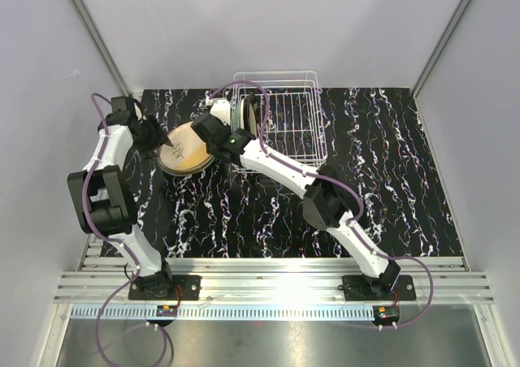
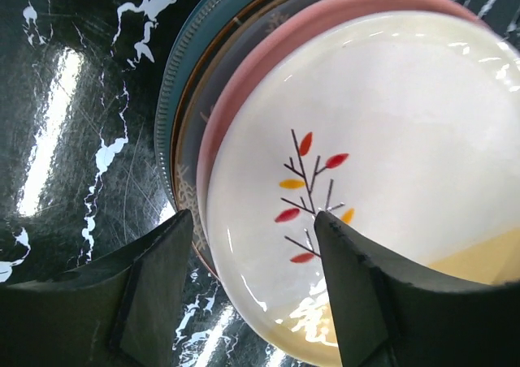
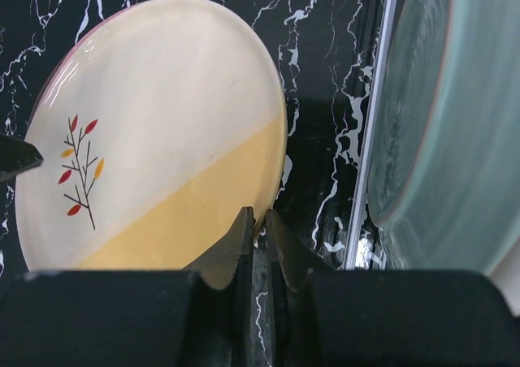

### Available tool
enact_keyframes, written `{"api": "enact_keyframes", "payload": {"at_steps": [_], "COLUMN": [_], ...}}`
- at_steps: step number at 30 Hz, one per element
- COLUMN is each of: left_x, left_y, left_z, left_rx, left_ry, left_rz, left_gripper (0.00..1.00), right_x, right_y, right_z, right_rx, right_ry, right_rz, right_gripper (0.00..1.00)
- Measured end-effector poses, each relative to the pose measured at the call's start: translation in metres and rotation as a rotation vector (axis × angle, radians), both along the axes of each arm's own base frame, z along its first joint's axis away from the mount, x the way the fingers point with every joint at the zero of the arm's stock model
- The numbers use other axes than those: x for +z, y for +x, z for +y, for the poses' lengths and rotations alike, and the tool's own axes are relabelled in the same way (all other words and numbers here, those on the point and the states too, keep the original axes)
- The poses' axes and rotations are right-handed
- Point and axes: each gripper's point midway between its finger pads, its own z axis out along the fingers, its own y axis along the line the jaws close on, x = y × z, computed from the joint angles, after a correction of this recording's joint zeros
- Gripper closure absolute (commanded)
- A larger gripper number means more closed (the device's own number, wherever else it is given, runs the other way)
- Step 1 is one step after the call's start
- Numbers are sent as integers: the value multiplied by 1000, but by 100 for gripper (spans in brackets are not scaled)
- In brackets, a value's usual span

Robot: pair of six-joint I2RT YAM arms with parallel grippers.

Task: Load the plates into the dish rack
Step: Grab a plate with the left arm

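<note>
Left-centre, top view: cream leaf plate [image 1: 180,152] lift-off from the stack [image 2: 183,83]

My right gripper [image 3: 258,221] pinches its rim; left gripper [image 2: 252,215] spread at its edge. Next I'd stand it upright into the dish rack [image 1: 301,115], upper centre, beside the green plate [image 3: 455,123]. Black marble table [image 1: 390,180]; grey walls close.

the top external view looks down from high above and behind the arm bases, far enough to take in the whole table [image 1: 390,188]. the left wrist view faces down past the left hand [image 2: 252,221], very close over the leaf plate [image 2: 390,140]. the right wrist view looks past the right hand [image 3: 258,218], close on that same plate's opposite rim; all three views share it.
</note>
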Motion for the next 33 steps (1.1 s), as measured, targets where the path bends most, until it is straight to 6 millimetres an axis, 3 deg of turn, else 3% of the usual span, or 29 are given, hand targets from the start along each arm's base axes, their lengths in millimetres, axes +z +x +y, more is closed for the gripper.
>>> {"api": "enact_keyframes", "payload": {"at_steps": [5,12,19,22,25,30,33], "left_x": [14,14,0,-8,-9,-6,7], "left_y": [0,1,4,4,4,7,7], "left_z": [-1,-5,-10,-11,-10,-5,7], "left_rx": [-8,-25,-40,-42,-42,-30,1], "left_ry": [3,-16,-49,-58,-58,-59,-65], "left_rz": [-37,-41,-14,3,4,-15,-52], "left_gripper": [35,46,58,59,57,41,36], "right_x": [-2,-1,7,4,-3,2,6], "right_y": [-10,-28,-43,-46,-52,-58,-61], "right_z": [-1,1,11,20,27,39,45], "right_rx": [5,20,53,112,220,357,412], "right_ry": [6,20,48,56,37,10,13], "right_rz": [24,50,44,44,35,8,-7], "right_gripper": [100,100,100,86,78,75,75]}}
